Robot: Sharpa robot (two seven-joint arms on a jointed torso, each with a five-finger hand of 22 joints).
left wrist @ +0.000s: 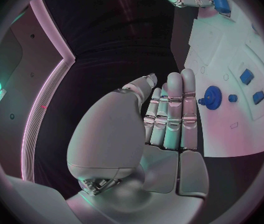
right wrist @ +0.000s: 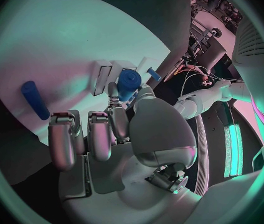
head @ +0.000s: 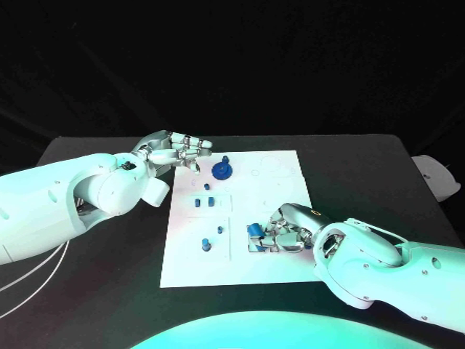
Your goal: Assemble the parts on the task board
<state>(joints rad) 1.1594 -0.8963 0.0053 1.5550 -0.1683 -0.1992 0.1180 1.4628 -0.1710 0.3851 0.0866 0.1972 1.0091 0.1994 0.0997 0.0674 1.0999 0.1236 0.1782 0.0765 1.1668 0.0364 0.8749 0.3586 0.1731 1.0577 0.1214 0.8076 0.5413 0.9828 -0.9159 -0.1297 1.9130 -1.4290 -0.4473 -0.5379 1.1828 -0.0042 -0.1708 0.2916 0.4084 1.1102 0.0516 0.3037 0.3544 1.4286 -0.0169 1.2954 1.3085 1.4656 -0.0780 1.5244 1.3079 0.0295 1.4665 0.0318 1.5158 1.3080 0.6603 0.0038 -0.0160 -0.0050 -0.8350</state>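
Observation:
The white task board [head: 264, 265] lies in the middle of the table. My right hand [head: 287, 231] rests over its lower right part and pinches a short blue cylinder [head: 254, 231] [right wrist: 129, 83] between thumb and a finger. A blue gear [head: 222, 172] [left wrist: 213, 94] stands near the board's far left. My left hand [head: 180, 153] [left wrist: 169, 109] hovers at the board's far left corner, beside the gear, fingers stretched out side by side and holding nothing. A blue peg [head: 206, 244] [right wrist: 35, 99] lies on the board left of my right hand.
Two small blue blocks [head: 202, 202] [left wrist: 246, 76] sit in the board's left middle, with a small blue piece [head: 205, 187] just beyond them. The black table [head: 358, 167] spreads around the board, with a pale object [head: 438, 177] at its right edge.

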